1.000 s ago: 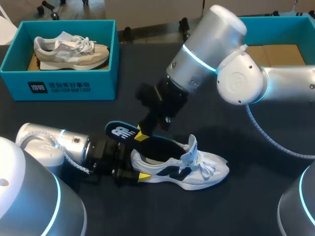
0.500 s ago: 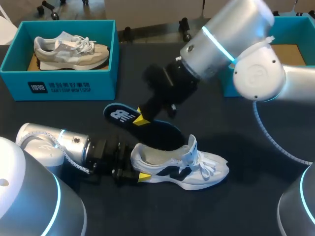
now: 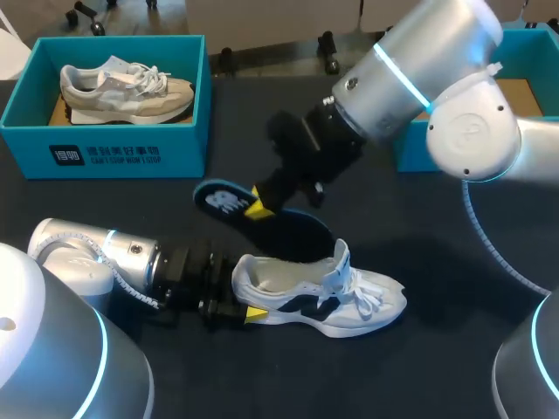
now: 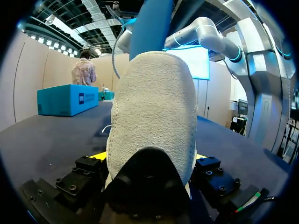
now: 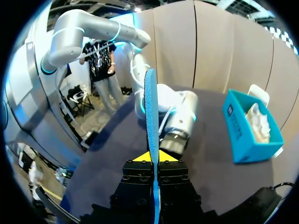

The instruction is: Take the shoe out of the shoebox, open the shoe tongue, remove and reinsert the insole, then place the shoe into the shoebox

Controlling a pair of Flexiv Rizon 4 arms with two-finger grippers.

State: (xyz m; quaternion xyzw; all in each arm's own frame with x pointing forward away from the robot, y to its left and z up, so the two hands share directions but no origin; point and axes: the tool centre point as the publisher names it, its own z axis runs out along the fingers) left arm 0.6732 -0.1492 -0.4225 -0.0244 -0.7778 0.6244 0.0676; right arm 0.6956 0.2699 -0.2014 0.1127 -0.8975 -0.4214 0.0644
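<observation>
The white sneaker [image 3: 354,301] has white laces and a dark side panel, on a black table [image 3: 437,367]. The insole [image 3: 301,234] is dark navy, blue-edged, with a white logo. The teal shoebox [image 3: 105,153] holds a beige-and-grey sneaker [image 3: 127,87].

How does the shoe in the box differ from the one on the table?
The boxed shoe is beige and grey; the table shoe is white with dark side panels. The boxed shoe sits untouched in the teal shoebox; the table shoe's heel is clamped by the left gripper. The table shoe's insole is out, held by the right gripper; the boxed shoe's cannot be seen. Both are laced sneakers.
</observation>
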